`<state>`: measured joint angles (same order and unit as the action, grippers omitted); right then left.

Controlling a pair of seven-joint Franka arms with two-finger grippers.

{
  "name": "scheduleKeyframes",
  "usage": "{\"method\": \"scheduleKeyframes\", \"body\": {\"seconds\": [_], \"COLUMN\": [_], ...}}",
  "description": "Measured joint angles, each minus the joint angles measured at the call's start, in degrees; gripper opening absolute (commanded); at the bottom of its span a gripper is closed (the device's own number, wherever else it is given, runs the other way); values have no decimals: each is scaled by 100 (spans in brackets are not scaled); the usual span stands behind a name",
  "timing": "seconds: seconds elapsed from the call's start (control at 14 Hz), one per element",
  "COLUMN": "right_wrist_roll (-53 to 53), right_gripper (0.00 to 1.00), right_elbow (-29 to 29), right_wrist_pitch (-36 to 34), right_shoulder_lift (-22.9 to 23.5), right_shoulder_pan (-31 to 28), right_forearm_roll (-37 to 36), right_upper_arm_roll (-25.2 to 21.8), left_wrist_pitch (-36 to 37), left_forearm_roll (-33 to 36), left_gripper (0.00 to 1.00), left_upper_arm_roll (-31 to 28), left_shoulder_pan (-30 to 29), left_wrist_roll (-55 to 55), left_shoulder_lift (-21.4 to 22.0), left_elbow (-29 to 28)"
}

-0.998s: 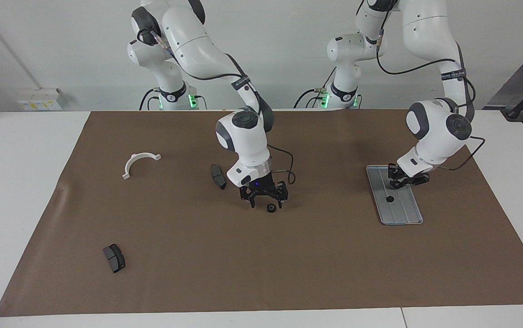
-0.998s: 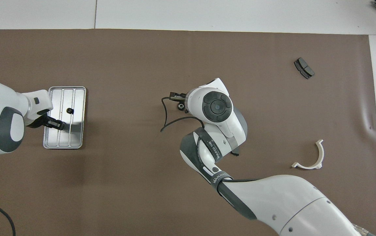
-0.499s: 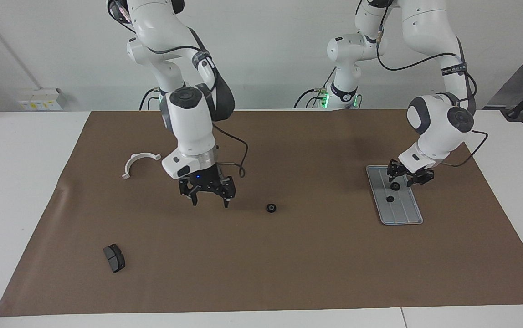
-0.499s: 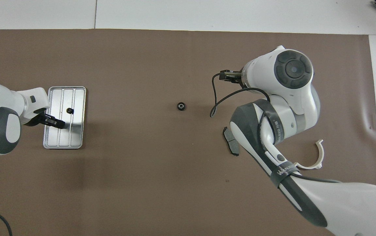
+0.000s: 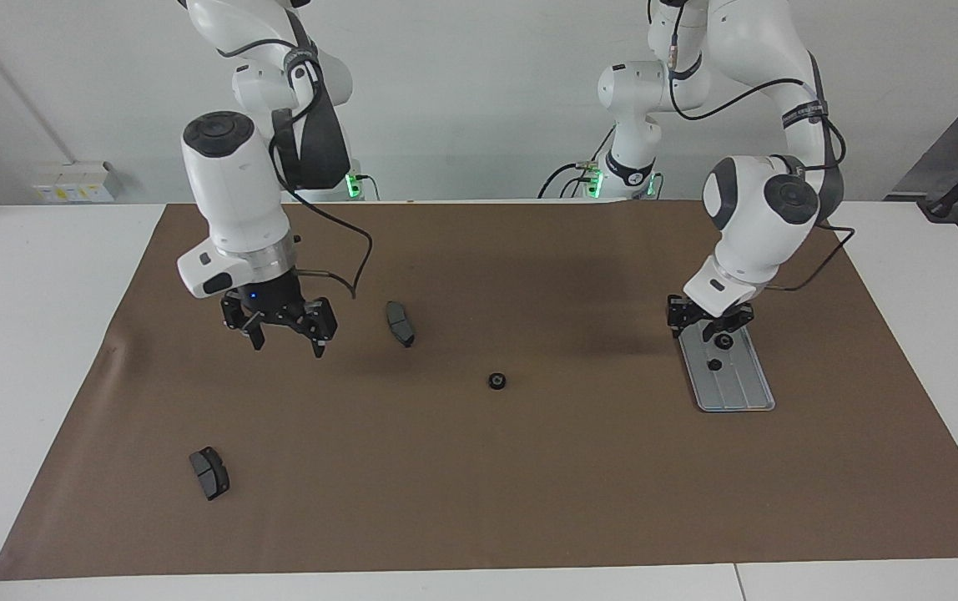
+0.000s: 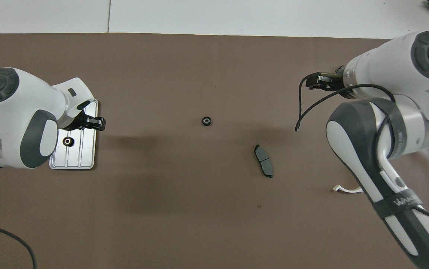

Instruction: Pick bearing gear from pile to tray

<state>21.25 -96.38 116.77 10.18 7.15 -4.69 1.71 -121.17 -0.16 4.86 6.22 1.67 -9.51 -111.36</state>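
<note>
bearing gear [image 5: 496, 381] on mat, well apart from left gripper [image 5: 703, 327] fingers.

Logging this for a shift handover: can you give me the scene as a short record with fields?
Tray: holds two rings
Loose ring: on the mat, mid-table
Left claw: over the tray's long side nearer mid-table
Right claw: open, empty, above the mat
Pads: two, on the mat
</note>
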Motion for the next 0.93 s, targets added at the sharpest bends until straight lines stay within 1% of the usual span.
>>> {"method": "scheduleKeyframes", "body": {"seconds": [0.14,0.36,0.5,0.71,0.78,0.93], "right_wrist_roll": [-138,-545,-945,-1502,-1604,-1762], "right_gripper": [100,100,100,100,100,100], "right_elbow": [0,6,11,19,50,278], "right_wrist_pitch": [-396,-970,-1409,-1918,-2082,-2547], "right_shoulder_lift": [-288,-677,-940,-1250,-1319,-1369], "right_shoulder_pan": [-73,-275,-492,-836,-839,-840], "right_forearm_roll": [0,7,98,167,170,175], "right_upper_arm_roll": [1,0,-3,-54,-161,-308], "left_wrist_pitch": [12,39,208,716,772,806], "left_forearm_roll": [0,-130,-214,-226,-226,-226], "left_gripper": [55,55,55,55,55,55], "left_upper_arm_roll": [9,14,11,6,3,-7], "left_shoulder_pan": [396,868,1131,1603,1741,1921], "left_wrist_roll": [791,1612,2133,2962,3205,3480], "left_shoulder_lift": [-11,-84,-268,-1000,-1299,-1791], "left_elbow": [130,401,828,1945,2310,2840]}}
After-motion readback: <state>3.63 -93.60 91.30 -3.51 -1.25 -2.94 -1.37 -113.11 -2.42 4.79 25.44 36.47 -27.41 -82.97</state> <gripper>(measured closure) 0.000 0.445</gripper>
